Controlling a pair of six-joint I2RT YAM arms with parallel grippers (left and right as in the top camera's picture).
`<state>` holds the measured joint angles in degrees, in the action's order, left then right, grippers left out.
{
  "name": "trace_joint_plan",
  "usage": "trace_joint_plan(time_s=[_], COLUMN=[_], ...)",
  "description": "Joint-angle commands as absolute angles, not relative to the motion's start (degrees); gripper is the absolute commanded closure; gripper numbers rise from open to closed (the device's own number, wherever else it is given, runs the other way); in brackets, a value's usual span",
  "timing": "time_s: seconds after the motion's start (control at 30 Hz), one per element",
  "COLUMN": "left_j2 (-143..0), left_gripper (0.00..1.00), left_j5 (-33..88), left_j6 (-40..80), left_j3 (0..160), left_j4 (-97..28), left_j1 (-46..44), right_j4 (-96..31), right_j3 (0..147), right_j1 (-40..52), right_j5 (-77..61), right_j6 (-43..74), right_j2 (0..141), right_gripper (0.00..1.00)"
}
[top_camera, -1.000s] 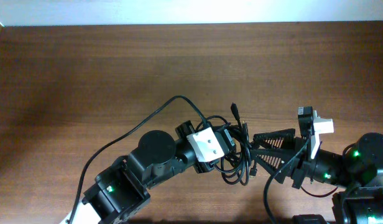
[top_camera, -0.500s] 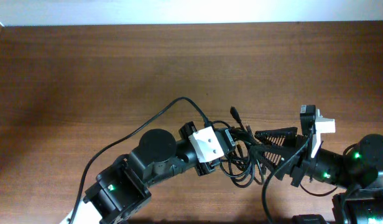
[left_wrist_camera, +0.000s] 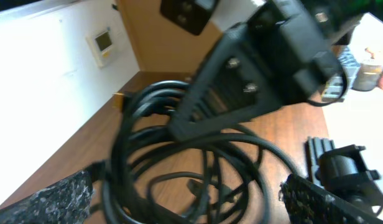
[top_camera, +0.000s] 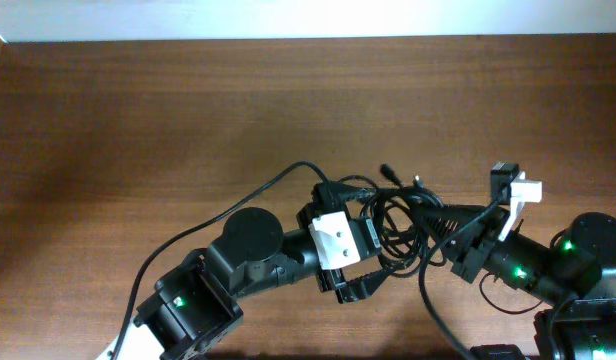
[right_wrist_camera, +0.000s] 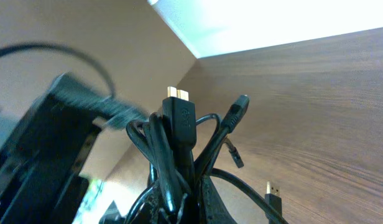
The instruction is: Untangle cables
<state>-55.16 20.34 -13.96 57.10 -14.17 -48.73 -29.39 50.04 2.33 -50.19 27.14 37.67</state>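
The cables (top_camera: 396,228) are a knot of thin black loops over the middle of the table, between my two grippers. My left gripper (top_camera: 368,234) is open, and its fingers stand wide on either side of the bundle's left part. In the left wrist view, loops of the cables (left_wrist_camera: 179,155) hang between the speckled pads (left_wrist_camera: 55,199) without being pinched. My right gripper (top_camera: 433,220) comes in from the right and is shut on the cables. The right wrist view shows its fingers (right_wrist_camera: 207,199) clamped on the cables (right_wrist_camera: 179,134), with a gold-tipped plug (right_wrist_camera: 176,93) sticking up.
The wooden table (top_camera: 138,110) runs to a white wall at the back. A thicker black arm wire (top_camera: 228,205) curves left from the left wrist. A loose gold-tipped plug (right_wrist_camera: 272,196) hangs above the wood beside the right fingers.
My left gripper has gone from shut on the bundle to wide open. The right gripper has closed on the cables. The bundle has shifted slightly right and toward the back.
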Motion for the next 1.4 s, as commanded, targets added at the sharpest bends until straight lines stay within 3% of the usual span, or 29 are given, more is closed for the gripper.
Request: trace_joint_plan(time_s=[0.0, 0.1, 0.23, 0.4, 0.5, 0.57, 0.6, 0.67, 0.73, 0.8, 0.9, 0.97, 1.03, 1.07, 1.3, 1.33, 1.37], left_j2=[-54.2, -54.4, -57.7, -67.0, -66.4, -63.7, -63.0, -61.3, -61.0, -61.1, -61.2, -61.9, -63.1, -63.2, -63.3, -63.3, -63.3], left_gripper=[0.01, 0.01, 0.01, 0.01, 0.06, 0.22, 0.21, 0.06, 0.16, 0.16, 0.01, 0.00, 0.09, 0.42, 0.49, 0.56, 0.88], left_j5=[25.0, 33.6, 8.7, -15.7, -16.3, -15.6, -14.4, -9.8, -5.7, -5.5, -1.8, -1.7, -7.1, -8.8, -11.9, -11.9, -11.9], left_j6=[-14.2, -22.3, -25.0, -23.2, -22.6, -22.5, -22.5, -22.1, -22.1, -22.1, -22.2, -22.3, -24.1, -24.1, -24.1, -24.1, -24.1], left_j3=[58.0, 58.0, 58.0, 58.0, 58.0, 58.0, 58.0, 58.0, 58.0, 58.0, 58.0, 58.0, 58.0, 58.0, 58.0, 58.0, 58.0], left_j4=[-14.2, -17.6, -20.0, -10.6, -8.3, -8.8, -8.8, -9.3, -9.7, -9.7, -11.2, -14.4, -14.9, -13.4, -12.1, -12.0, -12.0], left_j1=[-48.9, -50.0, -57.6, -62.2, -62.2, -62.2, -62.2, -62.2, -62.2, -62.2, -62.2, -62.1, -62.1, -62.1, -62.1, -62.1, -62.1], right_j4=[-29.0, -30.2, -31.4, -31.4, -31.4, -33.1, -33.9, -34.1, -34.1, -34.1, -33.9, -31.9, -31.1, -31.1, -31.1, -31.1, -31.1], right_j3=[50.2, 50.2, 50.2, 50.2, 50.2, 50.2, 50.2, 50.2, 50.2, 50.2, 50.2, 50.2, 50.2, 50.2, 50.2, 50.2, 50.2], right_j1=[2.2, 2.2, 2.2, 2.2, 2.2, 2.2, 2.2, 2.2, 2.2, 2.2, 2.2, 2.2, 2.2, 2.2, 2.2, 2.2, 2.2], right_j5=[-41.8, -41.3, -41.8, -45.6, -45.6, -43.1, -42.5, -42.9, -44.3, -45.2, -45.3, -48.6, -50.4, -50.7, -53.5, -53.5, -53.7], right_j6=[39.8, 53.0, 59.0, 59.4, 59.4, 58.7, 58.7, 57.3, 57.3, 57.3, 57.3, 57.5, 57.5, 57.5, 57.3, 57.3, 57.3], right_j2=[37.5, 37.5, 37.5, 37.5, 37.5, 38.0, 38.4, 40.6, 42.2, 42.3, 42.3, 42.3, 42.3, 42.3, 42.3, 42.3, 42.3], right_gripper=[0.96, 0.96, 0.96, 0.96, 0.96, 0.96, 0.96, 0.96, 0.96, 0.96, 0.96, 0.96, 0.96, 0.96, 0.96, 0.96, 0.96])
